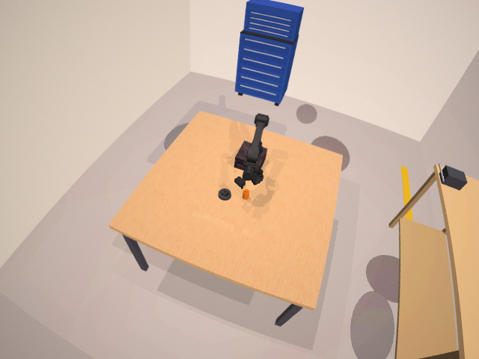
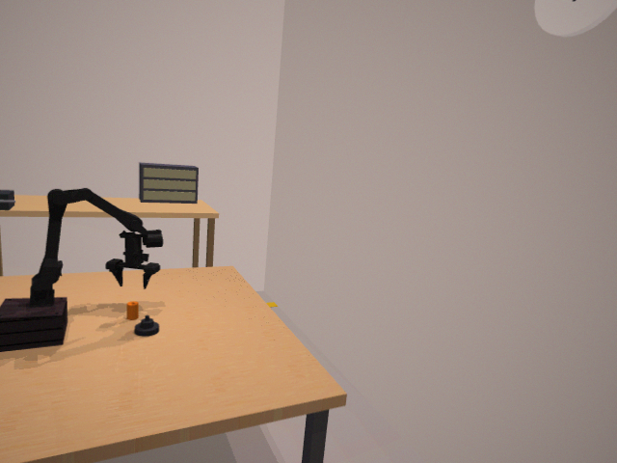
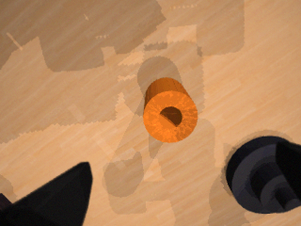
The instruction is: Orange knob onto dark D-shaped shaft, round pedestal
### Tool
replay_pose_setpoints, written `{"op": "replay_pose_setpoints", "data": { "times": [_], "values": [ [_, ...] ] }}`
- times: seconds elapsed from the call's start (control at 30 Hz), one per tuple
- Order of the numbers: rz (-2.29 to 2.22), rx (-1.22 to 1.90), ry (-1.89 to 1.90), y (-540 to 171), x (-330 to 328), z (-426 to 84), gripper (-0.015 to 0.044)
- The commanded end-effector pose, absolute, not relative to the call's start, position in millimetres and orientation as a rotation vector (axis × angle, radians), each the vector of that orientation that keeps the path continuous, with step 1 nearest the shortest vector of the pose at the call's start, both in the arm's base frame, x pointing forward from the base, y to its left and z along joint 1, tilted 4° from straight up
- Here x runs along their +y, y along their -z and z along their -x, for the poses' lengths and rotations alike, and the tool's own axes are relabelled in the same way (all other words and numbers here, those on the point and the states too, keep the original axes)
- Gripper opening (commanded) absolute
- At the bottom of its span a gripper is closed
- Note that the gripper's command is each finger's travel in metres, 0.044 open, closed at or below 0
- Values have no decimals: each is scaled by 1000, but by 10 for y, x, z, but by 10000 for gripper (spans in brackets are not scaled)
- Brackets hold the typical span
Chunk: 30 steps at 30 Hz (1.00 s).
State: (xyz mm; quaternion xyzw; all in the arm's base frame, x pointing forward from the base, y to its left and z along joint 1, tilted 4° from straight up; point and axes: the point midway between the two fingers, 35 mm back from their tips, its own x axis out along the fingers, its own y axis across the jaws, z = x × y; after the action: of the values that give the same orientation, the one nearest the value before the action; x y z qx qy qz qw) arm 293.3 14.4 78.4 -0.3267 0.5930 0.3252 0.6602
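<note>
The orange knob (image 1: 245,194) (image 2: 132,311) (image 3: 170,134) stands upright on the table, hole upward. In the wrist view its D-shaped hole shows, with the flat side at the lower left. The dark round pedestal (image 1: 224,194) (image 2: 146,329) (image 3: 243,171) stands close beside it, its short shaft (image 2: 147,317) (image 3: 287,195) pointing up and bare. The shaft's flat side cannot be made out. My gripper (image 1: 248,184) (image 2: 133,287) (image 3: 182,160) is open and empty, pointing down above the knob. In the wrist view one finger covers part of the pedestal.
The wooden table (image 1: 174,216) (image 2: 199,389) carries the arm's dark base (image 1: 240,159) (image 2: 35,326) behind the knob. A blue cabinet (image 1: 266,57) stands on the floor beyond the table. A side bench (image 2: 109,206) bears a drawer unit (image 2: 169,183).
</note>
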Motion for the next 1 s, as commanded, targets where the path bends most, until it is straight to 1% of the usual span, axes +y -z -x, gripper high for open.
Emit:
{"op": "replay_pose_setpoints", "data": {
  "times": [0.0, 0.2, 0.37, 0.9, 0.97],
  "values": [
    [695, 1367, -685, -793, 136, -2925, 440],
    [242, 1469, -271, -786, 136, -2926, 440],
    [-95, 1489, 39, -780, 136, -2926, 440],
    [-108, 1489, 51, -780, 136, -2926, 440],
    [-108, 1489, 51, -672, 140, -2940, 440]
  ]
}}
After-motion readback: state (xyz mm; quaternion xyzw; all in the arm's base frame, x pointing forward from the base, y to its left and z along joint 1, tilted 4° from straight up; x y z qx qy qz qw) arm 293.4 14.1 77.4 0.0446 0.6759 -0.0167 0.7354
